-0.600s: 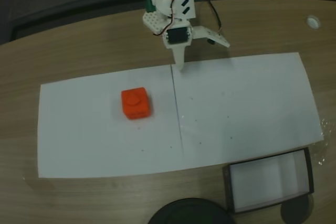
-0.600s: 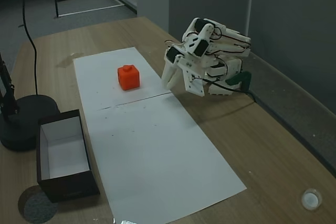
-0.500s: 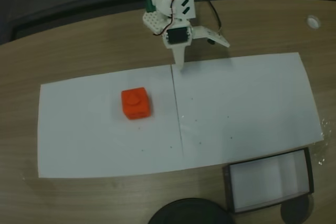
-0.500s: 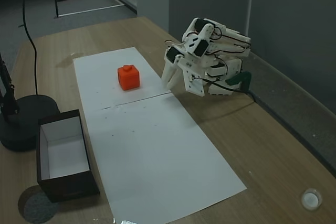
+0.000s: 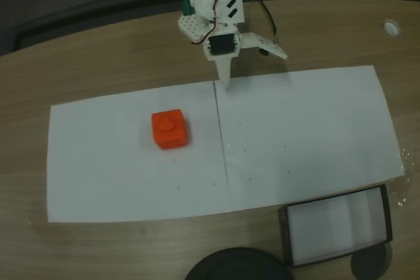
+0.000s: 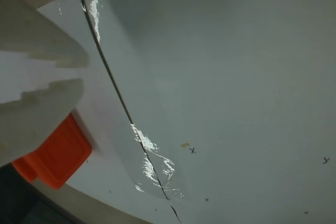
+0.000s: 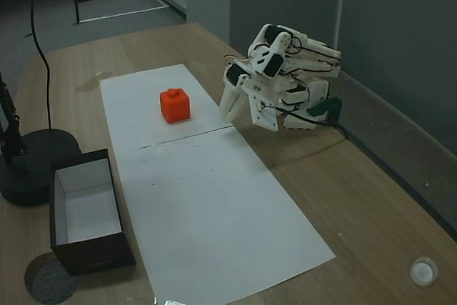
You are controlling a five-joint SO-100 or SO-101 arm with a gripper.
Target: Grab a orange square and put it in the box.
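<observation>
The orange square (image 5: 170, 129) sits on the left sheet of white paper, its round stud facing up; it also shows in another fixed view (image 7: 175, 105). My gripper (image 5: 228, 82) points down at the far edge of the paper by the seam, to the right of the square and well apart from it. Its fingers are together with nothing between them (image 7: 227, 113). In the wrist view the orange square (image 6: 58, 156) peeks out behind the gripper (image 6: 79, 73). The box (image 5: 283, 237) stands at the near right of the table, its white inside bare (image 7: 93, 255).
Two white paper sheets (image 5: 302, 129) meet at a seam mid-table. A round black disc base (image 5: 233, 265) lies beside the box, with a cable and stand rising from it (image 7: 32, 166). A small white cap (image 5: 392, 27) rests on the wood at the far right.
</observation>
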